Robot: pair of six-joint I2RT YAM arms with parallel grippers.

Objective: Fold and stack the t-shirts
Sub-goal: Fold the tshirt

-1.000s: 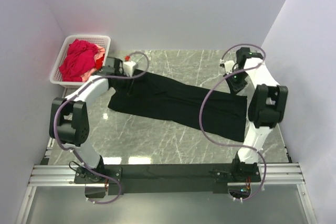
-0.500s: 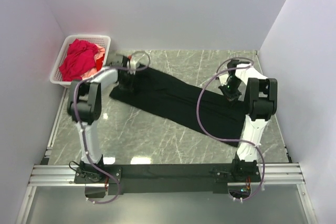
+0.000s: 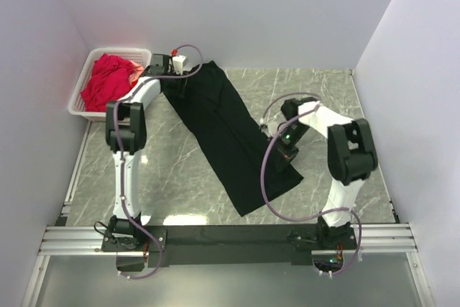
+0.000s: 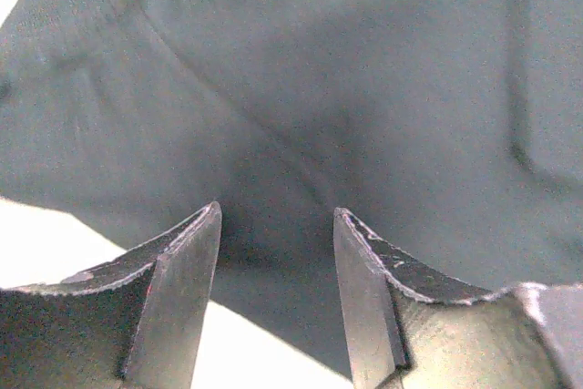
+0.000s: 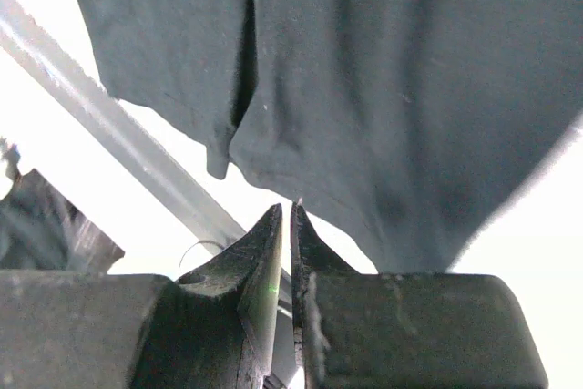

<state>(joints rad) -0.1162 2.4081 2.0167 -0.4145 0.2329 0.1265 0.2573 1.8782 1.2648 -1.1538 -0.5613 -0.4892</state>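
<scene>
- Black shirt (image 3: pixel 230 141) lies flat, stretching from left gripper (image 4: pixel 276 210) to right gripper (image 5: pixel 286 209).
- Left jaws stand apart, empty, cloth just ahead.
- Right jaws nearly meet beside shirt's edge, nothing seen between.

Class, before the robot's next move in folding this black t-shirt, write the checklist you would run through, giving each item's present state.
1. Left hand open above the black t-shirt: ok.
2. Right hand gripping the cloth: cannot tell; its fingers are nearly together at the shirt's edge.
3. Shirt square to the table: not ok, it lies diagonally.
4. Red t-shirts out of the way in the basket: ok.
5. Right arm's cable clear of the shirt: not ok, it loops over it.
</scene>
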